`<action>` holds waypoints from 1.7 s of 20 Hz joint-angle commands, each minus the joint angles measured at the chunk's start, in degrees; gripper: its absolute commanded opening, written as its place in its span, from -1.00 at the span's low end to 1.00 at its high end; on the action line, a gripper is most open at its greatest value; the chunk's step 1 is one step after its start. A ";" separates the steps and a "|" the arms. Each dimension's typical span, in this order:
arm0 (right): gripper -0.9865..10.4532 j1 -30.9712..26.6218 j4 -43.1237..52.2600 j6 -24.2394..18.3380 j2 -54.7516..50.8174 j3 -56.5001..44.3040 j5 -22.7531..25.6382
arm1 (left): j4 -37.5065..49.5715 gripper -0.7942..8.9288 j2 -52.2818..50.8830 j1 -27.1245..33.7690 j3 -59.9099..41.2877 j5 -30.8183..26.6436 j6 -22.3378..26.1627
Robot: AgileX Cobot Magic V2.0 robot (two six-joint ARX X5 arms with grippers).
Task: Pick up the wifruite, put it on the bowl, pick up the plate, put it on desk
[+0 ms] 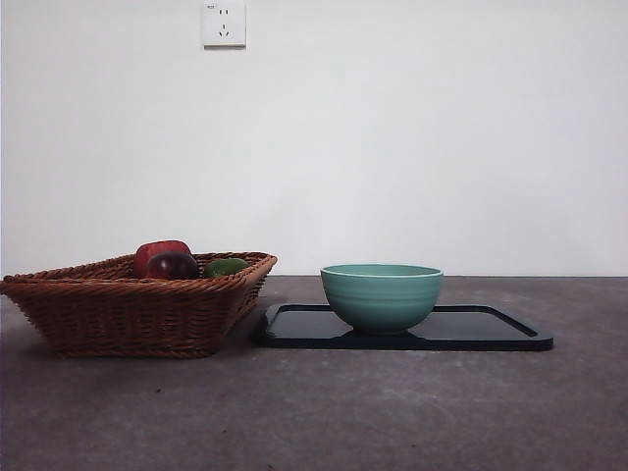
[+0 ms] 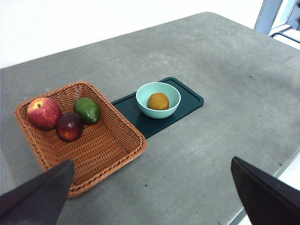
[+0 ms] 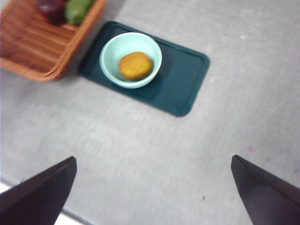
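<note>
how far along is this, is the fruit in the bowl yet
Done: the wifruite lies inside the bowl. In hand: nothing; the left hand and right hand are both open, high above the desk. Left: the bowl still sits on the dark tray beside the basket.

On the grey counter point(image 2: 225, 61) a woven brown basket point(image 2: 110, 150) holds a red apple point(image 2: 43, 113), a dark red-purple fruit point(image 2: 69, 126) touching it, and a green fruit point(image 2: 87, 110) just beside that. Next to the basket lies a dark tray point(image 2: 187, 101), its end touching the basket's side. The mint bowl point(image 2: 158, 100) stands on the tray with the orange-brown wifruite point(image 2: 158, 101) inside it. The left gripper point(image 2: 154, 199) hangs well apart from all of this, its black jaws spread wide with nothing between them.
</note>
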 commanded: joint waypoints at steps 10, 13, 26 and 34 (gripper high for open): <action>0.17 0.31 -1.18 2.58 -28.89 -14.64 -2.99 | 4.13 0.31 2.78 -0.37 0.76 0.37 -9.01; 0.17 0.31 -1.03 2.75 -29.42 -14.64 -3.56 | 4.94 0.31 7.78 -0.37 0.79 2.73 -10.88; 0.17 0.26 0.63 2.80 -29.42 -14.64 -3.93 | 12.85 0.12 46.86 -0.07 15.54 13.60 -7.28; 0.17 0.26 0.57 3.43 -29.42 -14.64 -4.00 | 3.15 0.13 73.40 2.58 40.28 13.57 -2.14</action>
